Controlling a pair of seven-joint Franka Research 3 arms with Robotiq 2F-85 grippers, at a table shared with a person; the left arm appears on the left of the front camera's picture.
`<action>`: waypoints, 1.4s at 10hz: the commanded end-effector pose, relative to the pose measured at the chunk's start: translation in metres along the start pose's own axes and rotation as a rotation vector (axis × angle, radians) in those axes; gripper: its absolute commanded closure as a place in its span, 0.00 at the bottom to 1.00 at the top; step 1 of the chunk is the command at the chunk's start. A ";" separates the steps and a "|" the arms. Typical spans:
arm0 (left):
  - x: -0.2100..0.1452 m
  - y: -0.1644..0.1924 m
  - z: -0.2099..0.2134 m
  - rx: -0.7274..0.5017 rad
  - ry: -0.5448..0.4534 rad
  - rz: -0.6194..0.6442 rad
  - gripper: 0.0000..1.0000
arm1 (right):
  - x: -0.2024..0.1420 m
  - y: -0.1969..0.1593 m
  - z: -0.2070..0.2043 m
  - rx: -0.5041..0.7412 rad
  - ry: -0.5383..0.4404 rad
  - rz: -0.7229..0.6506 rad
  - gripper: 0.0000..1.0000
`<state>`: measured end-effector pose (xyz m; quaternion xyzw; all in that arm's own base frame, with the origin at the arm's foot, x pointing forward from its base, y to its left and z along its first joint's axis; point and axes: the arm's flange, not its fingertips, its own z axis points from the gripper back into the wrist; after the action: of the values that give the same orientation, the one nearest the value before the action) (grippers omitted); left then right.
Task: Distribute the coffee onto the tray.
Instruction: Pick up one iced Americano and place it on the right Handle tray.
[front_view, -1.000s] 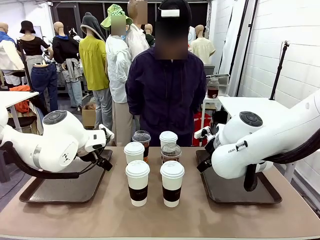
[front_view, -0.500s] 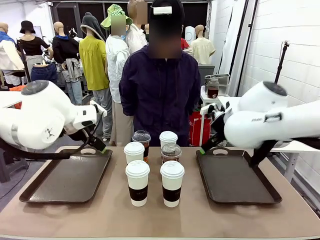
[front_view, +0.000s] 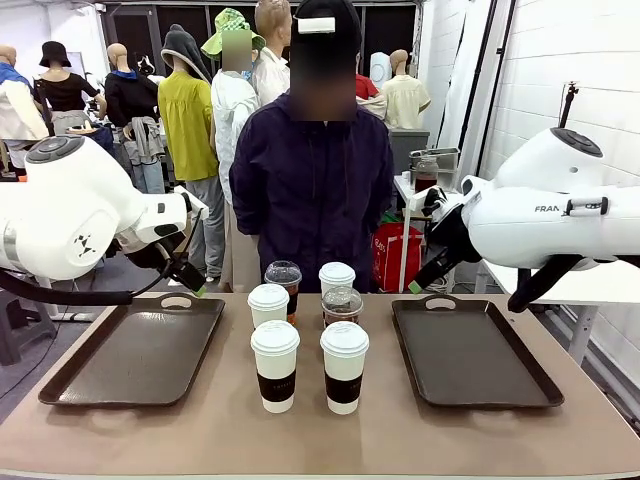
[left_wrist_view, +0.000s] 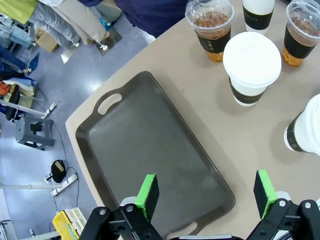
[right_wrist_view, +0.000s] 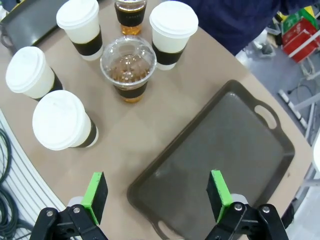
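The coffee stands in a cluster at the table's middle: two sleeved white lidded cups in front (front_view: 275, 365) (front_view: 344, 365), two more behind (front_view: 268, 303) (front_view: 337, 277), and two clear dome-lidded cups of dark coffee (front_view: 283, 275) (front_view: 342, 303). A dark tray lies on each side, left tray (front_view: 130, 350) and right tray (front_view: 470, 350), both bare. My left gripper (front_view: 190, 280) hangs open above the left tray's far end (left_wrist_view: 150, 150), fingers (left_wrist_view: 148, 192) wide apart. Above the right tray (right_wrist_view: 220, 150), my right gripper (front_view: 425, 275) is open too, its green pads (right_wrist_view: 95, 196) holding nothing.
A person in a dark shirt (front_view: 320, 190) stands at the far edge, right behind the cups. The left wrist view shows floor clutter (left_wrist_view: 35, 135) beyond the table edge. Bare tabletop (front_view: 320, 440) runs along the near edge.
Both arms have risen from low beside the cups to a raised pose over the trays' far ends, uncovering the trays. The cups have not moved.
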<state>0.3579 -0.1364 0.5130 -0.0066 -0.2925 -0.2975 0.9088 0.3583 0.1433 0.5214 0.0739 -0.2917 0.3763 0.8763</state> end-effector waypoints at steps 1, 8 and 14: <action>-0.003 0.001 0.000 -0.026 -0.006 -0.009 0.00 | -0.001 -0.010 -0.002 0.029 -0.008 0.015 0.00; -0.034 0.027 0.022 -0.265 -0.344 -0.046 0.00 | -0.018 -0.043 0.031 0.224 -0.290 0.095 0.00; -0.044 0.023 0.015 -0.315 -0.424 -0.012 0.00 | -0.017 -0.048 0.027 0.277 -0.342 0.082 0.00</action>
<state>0.3707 -0.0964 0.5503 -0.2045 -0.4137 -0.3317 0.8228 0.3654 0.0860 0.5409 0.2409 -0.3863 0.4251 0.7823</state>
